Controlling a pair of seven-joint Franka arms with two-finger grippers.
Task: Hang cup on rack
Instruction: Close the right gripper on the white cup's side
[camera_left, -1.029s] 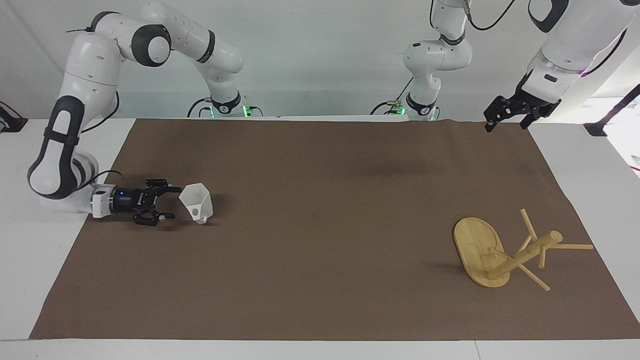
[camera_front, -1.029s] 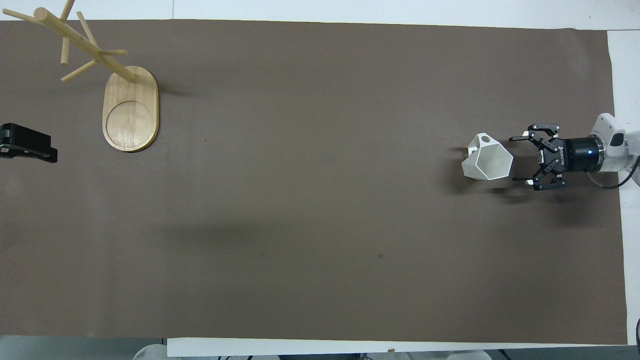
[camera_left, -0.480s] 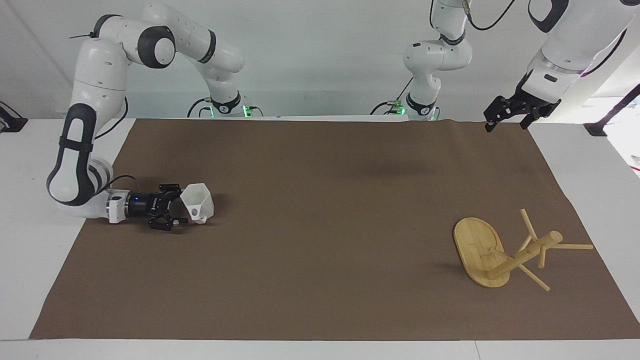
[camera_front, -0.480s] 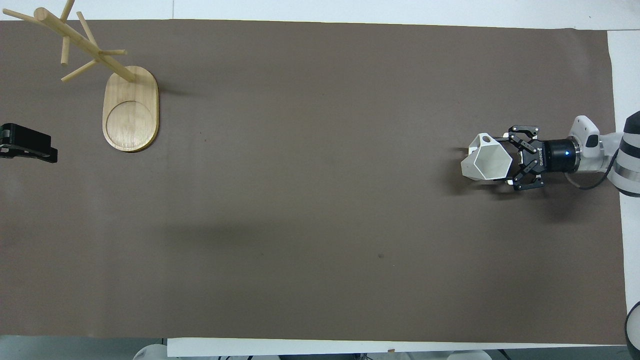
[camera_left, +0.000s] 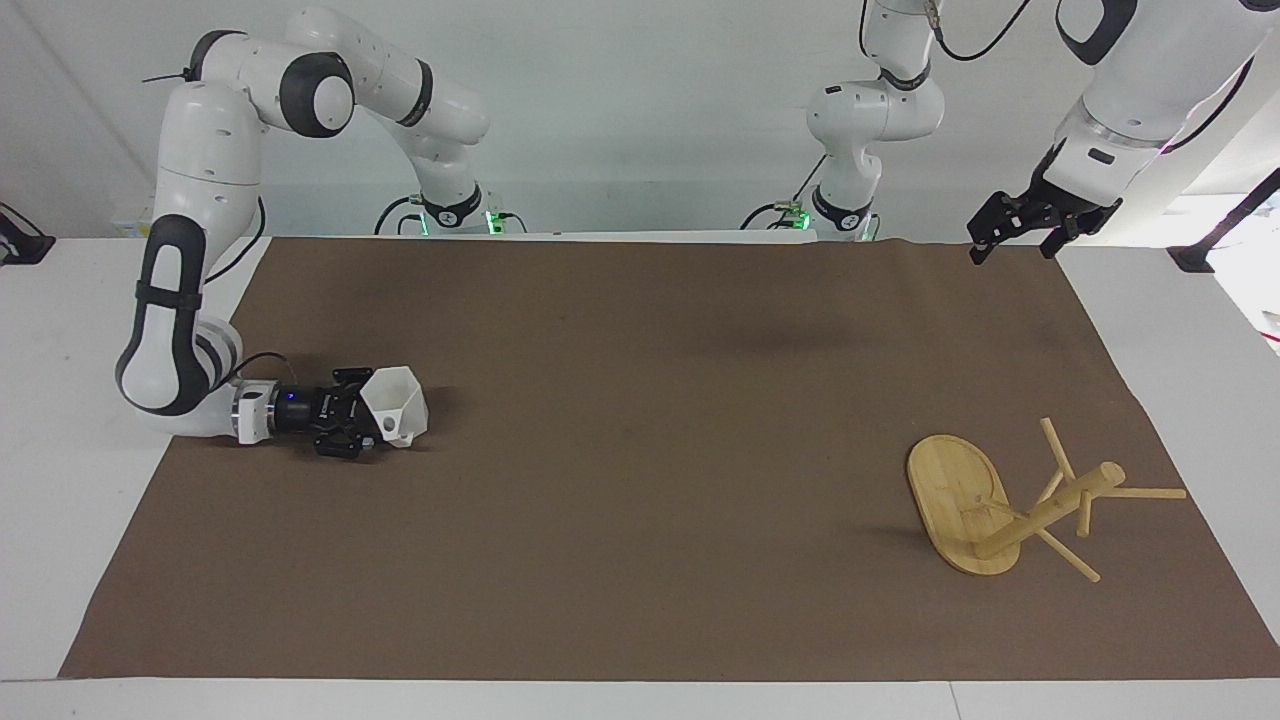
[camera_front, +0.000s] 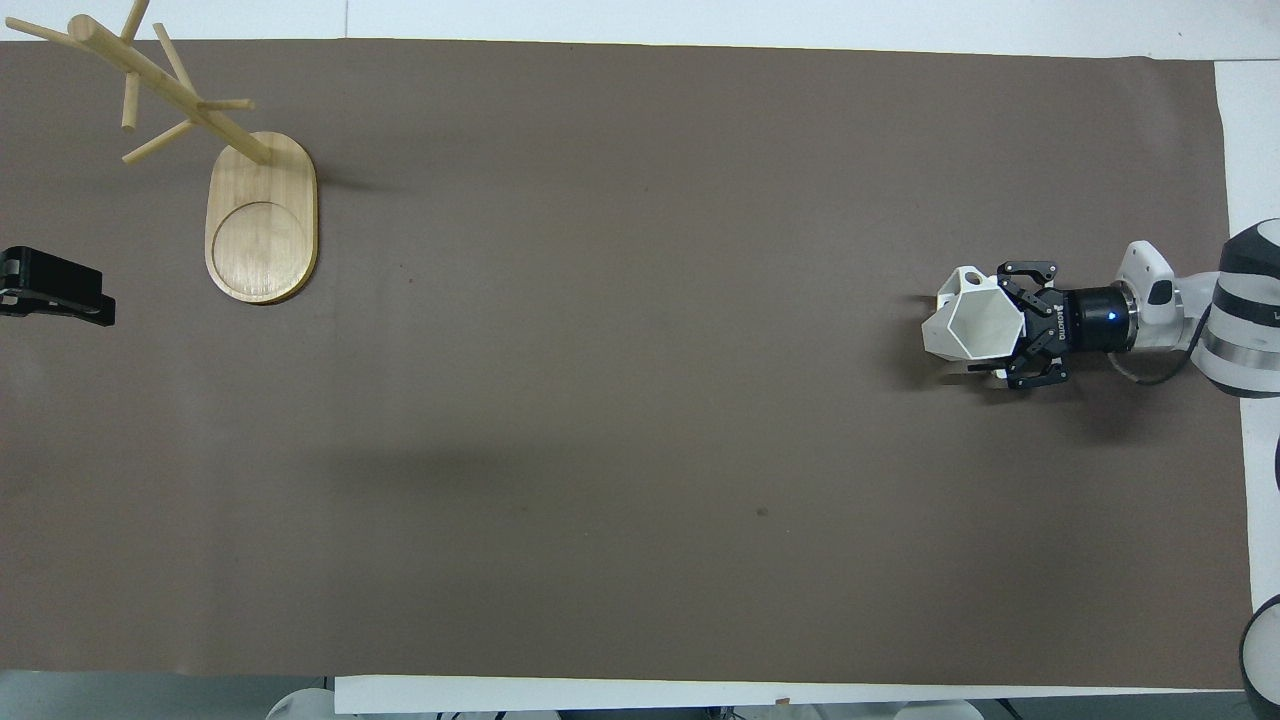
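Observation:
The white faceted cup (camera_left: 402, 398) (camera_front: 975, 325) lies tilted on the brown mat at the right arm's end, its hexagonal rim turned toward the right gripper and its holed handle on the side farther from the robots. My right gripper (camera_left: 372, 415) (camera_front: 988, 322) lies low and level, open, with one finger on each side of the cup. The bamboo rack (camera_left: 955, 490) (camera_front: 262, 225) stands at the left arm's end, farther from the robots. My left gripper (camera_left: 1015, 245) (camera_front: 50, 285) waits open, raised over the mat's edge near its base.
The brown mat (camera_left: 640, 520) (camera_front: 640, 450) covers most of the white table. The rack's thin pegs (camera_left: 1150, 492) (camera_front: 150, 80) stick out toward the table's end and edge.
My right gripper has slid along the mat toward the cup, and its fingers now straddle it. The cup, the rack and the left arm have not moved.

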